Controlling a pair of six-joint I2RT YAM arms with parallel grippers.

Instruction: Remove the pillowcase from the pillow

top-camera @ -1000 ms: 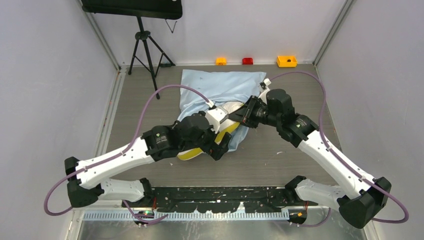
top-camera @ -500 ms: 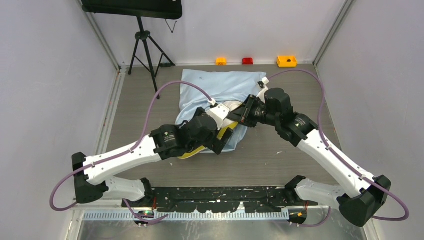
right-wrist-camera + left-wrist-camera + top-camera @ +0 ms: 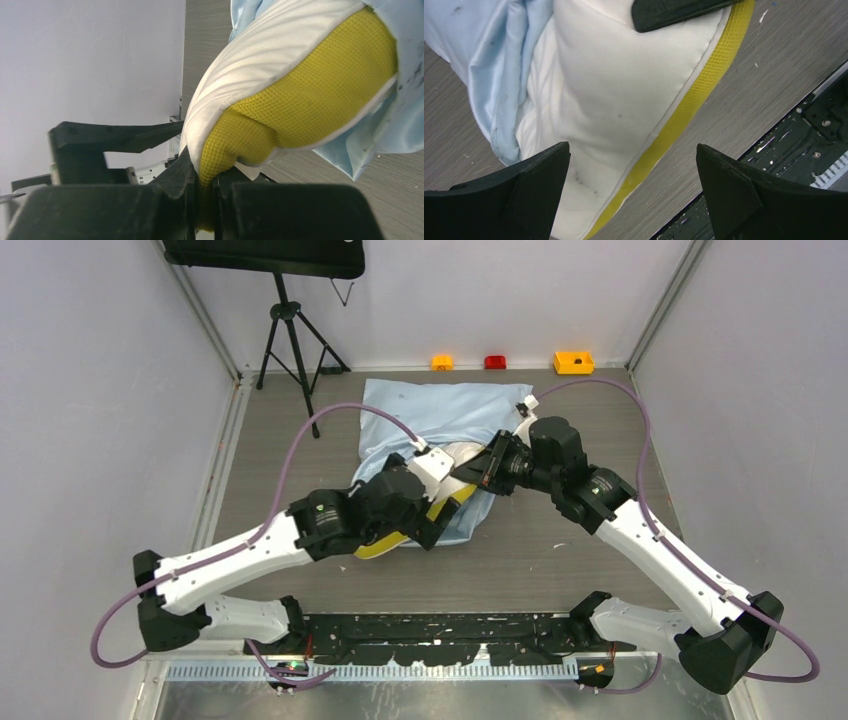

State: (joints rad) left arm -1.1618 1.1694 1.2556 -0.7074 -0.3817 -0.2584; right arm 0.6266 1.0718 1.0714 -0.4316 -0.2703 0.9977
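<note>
The light-blue pillowcase (image 3: 440, 410) lies wrinkled at the table's middle back, with the white pillow (image 3: 462, 452) sticking out of its near end. The pillow's yellow band (image 3: 455, 498) faces front. My right gripper (image 3: 482, 472) is shut on that band; in the right wrist view the yellow mesh (image 3: 310, 90) is pinched between the jaws (image 3: 205, 195), with pillowcase (image 3: 400, 115) bunched behind. My left gripper (image 3: 428, 530) hangs open over the pillow's near corner. Its wrist view shows white pillow (image 3: 614, 90), yellow band (image 3: 694, 95) and pillowcase (image 3: 499, 60), with nothing held between the left gripper's (image 3: 632, 150) jaws.
A black tripod (image 3: 290, 340) stands at the back left. Three small blocks, orange (image 3: 442, 362), red (image 3: 495, 362) and yellow (image 3: 574, 362), sit along the back wall. A black rail (image 3: 440, 635) runs along the near edge. Walls close in left and right.
The left arm swung slightly right, then back left, its open gripper staying over the pillow's near corner. The right gripper kept its hold and barely moved.
</note>
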